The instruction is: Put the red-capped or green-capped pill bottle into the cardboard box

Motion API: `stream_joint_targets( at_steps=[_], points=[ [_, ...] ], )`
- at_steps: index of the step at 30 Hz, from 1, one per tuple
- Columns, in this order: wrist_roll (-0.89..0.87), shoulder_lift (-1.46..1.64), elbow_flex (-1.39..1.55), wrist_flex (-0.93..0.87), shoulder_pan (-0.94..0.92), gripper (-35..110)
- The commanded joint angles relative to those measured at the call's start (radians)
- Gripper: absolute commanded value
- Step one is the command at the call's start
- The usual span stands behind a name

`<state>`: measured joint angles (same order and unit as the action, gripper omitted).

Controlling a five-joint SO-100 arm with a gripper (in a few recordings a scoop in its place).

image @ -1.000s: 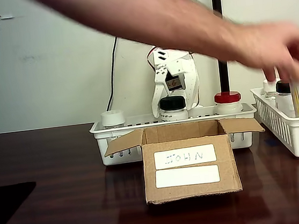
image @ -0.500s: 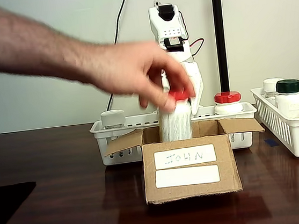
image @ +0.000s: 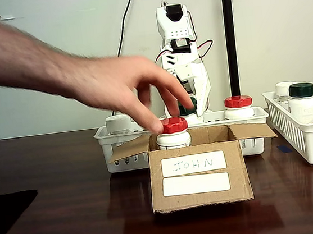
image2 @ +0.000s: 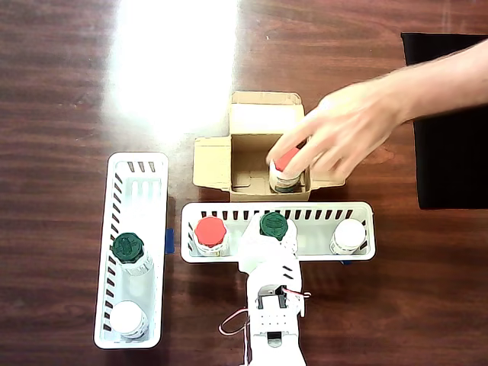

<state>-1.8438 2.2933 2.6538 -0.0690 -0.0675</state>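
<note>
Now, claw: over green-capped bottle in basket; grip unclear.
Box: just beyond, hand on red-capped bottle inside.

Tool tips behind hand

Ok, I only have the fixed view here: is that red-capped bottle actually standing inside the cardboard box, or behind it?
Observer: Inside. The overhead view shows the red-capped bottle upright on the floor of the cardboard box, against the wall nearest the long basket.
Operator: And the person's hand?
Observer: From above, the hand reaches in with its fingers over the cap. The gripper is back at the green-capped bottle in that basket.
</note>
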Motion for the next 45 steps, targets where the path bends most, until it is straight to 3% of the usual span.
stream_joint_targets(
  at_steps=[1,9,14,24,45],
  points=[
    [0.023,0.109,-0.1,-0.172,0.006,1],
    [0.101,0.212,-0.433,-0.638,0.067,0],
    [0.121,0.109,-0.684,-0.802,0.066,0],
    [0.192,-0.278,-1.106,-0.816,0.063,0],
    [0.235,-0.798,-1.588,-0.75,0.069,0]
  ],
)
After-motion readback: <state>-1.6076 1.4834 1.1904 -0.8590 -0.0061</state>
